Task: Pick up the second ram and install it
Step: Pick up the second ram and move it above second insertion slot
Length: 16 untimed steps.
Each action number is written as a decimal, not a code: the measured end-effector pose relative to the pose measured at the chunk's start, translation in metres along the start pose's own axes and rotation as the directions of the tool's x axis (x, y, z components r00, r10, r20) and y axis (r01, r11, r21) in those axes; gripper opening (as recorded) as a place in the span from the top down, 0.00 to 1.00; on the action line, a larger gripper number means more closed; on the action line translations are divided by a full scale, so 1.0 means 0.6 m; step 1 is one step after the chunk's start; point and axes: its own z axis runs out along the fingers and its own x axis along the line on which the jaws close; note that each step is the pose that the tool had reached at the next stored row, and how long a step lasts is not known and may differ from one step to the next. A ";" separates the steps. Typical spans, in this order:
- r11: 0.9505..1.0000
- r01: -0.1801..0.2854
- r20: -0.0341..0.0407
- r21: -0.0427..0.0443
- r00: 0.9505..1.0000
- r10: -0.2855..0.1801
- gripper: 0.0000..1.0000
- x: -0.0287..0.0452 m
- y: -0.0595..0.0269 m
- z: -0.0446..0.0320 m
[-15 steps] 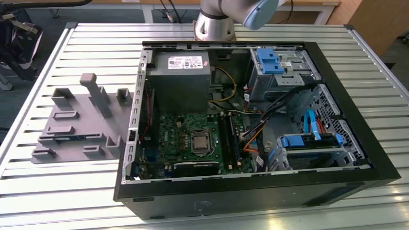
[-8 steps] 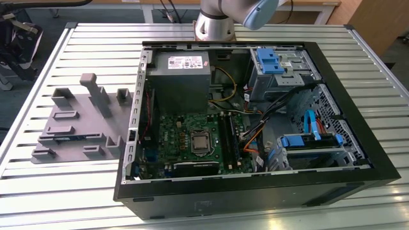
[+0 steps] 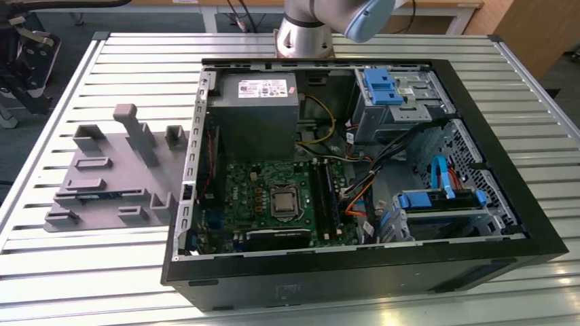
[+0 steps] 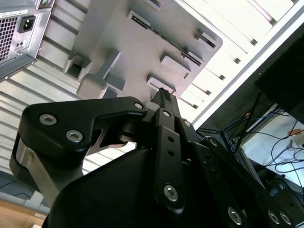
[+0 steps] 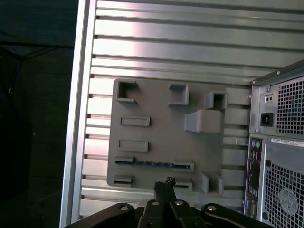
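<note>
Your jaws together over an edge of gray fixture [image 5: 156, 128] | second ram [image 5: 153, 164] slotted just beside | open tabletop [image 5: 166, 47] around, case [image 5: 285, 142] alongside

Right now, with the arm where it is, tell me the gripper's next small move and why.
Probably open the gripper. In the first wrist view its jaws stand together, holding nothing, above the gray fixture, where the second ram lies between two blocks, untouched. It likely needs open jaws before it can descend onto the stick.
</note>
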 end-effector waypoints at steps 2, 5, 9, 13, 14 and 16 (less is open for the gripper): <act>1.000 0.003 0.000 0.000 1.000 -0.003 0.89 0.000 0.000 0.000; 1.000 0.003 0.000 0.000 1.000 -0.003 0.89 0.000 0.000 0.000; 1.000 0.003 0.000 0.000 1.000 -0.003 0.89 0.000 0.000 0.000; 1.000 0.004 0.000 0.000 1.000 -0.004 0.89 0.000 0.000 0.000; 1.000 0.005 0.000 0.000 1.000 -0.005 0.89 0.000 0.000 0.000; 1.000 0.010 0.000 0.000 1.000 -0.010 0.89 0.000 0.000 0.000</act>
